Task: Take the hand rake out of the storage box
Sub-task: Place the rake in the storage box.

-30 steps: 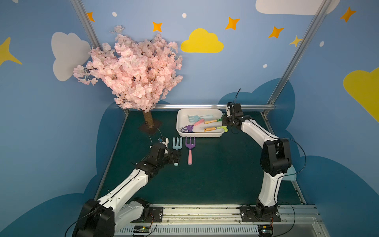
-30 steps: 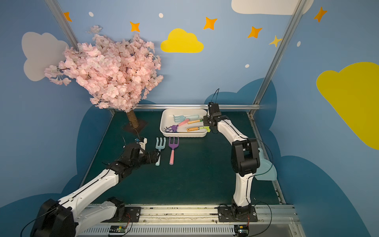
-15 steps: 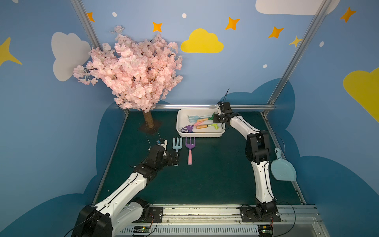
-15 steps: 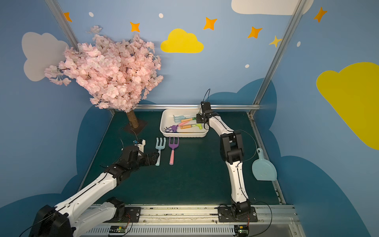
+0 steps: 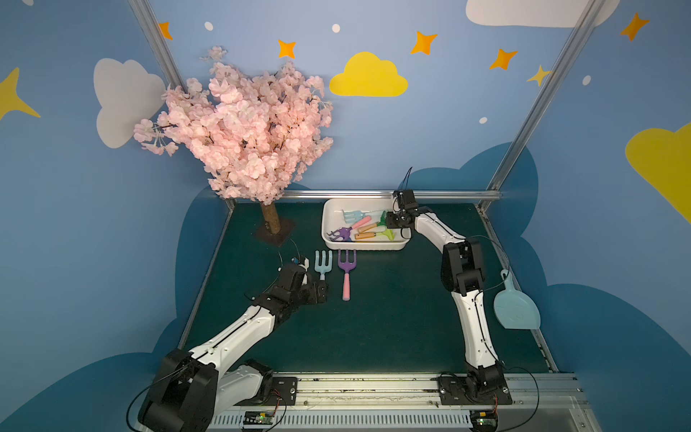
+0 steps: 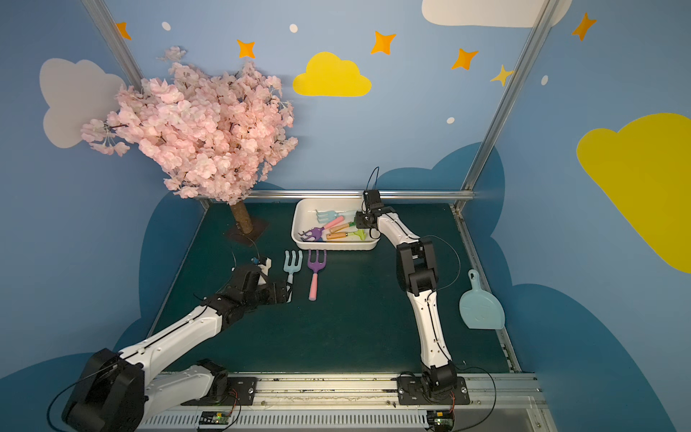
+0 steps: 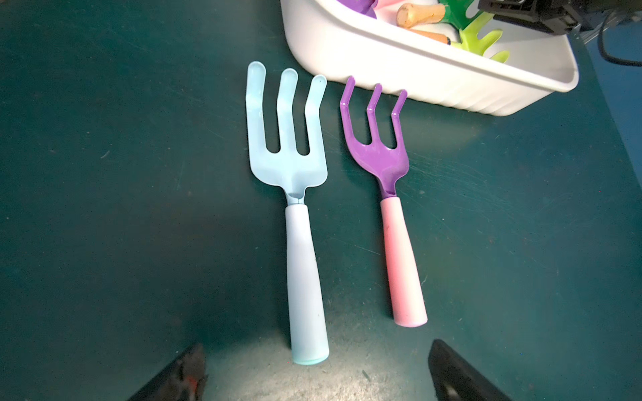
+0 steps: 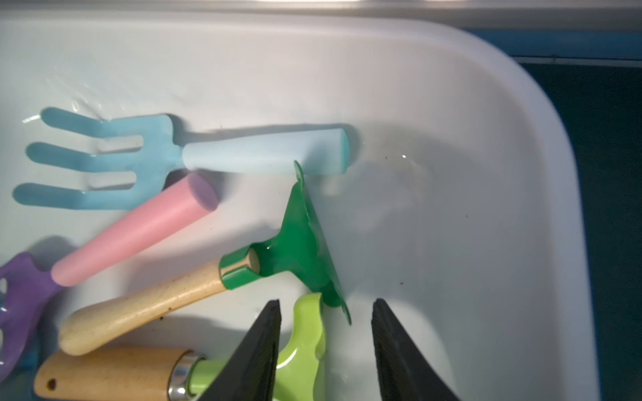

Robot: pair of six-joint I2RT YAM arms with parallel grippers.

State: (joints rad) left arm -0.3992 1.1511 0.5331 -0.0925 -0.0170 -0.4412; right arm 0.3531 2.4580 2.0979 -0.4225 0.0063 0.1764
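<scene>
The right gripper hangs low in the box, jaws parted and gripping nothing, with the head of the lime rake between them, probably to lift it there. The left gripper, wide apart and empty, hovers at the handle of the blue rake on the green mat. The box stands at the mat's far edge, between blue cloud-painted walls.

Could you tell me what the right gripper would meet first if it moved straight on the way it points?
Most likely the head of the lime rake, lying within the open right gripper, with the dark green rake just beyond; then the box floor. Depth is hard to judge here.
</scene>
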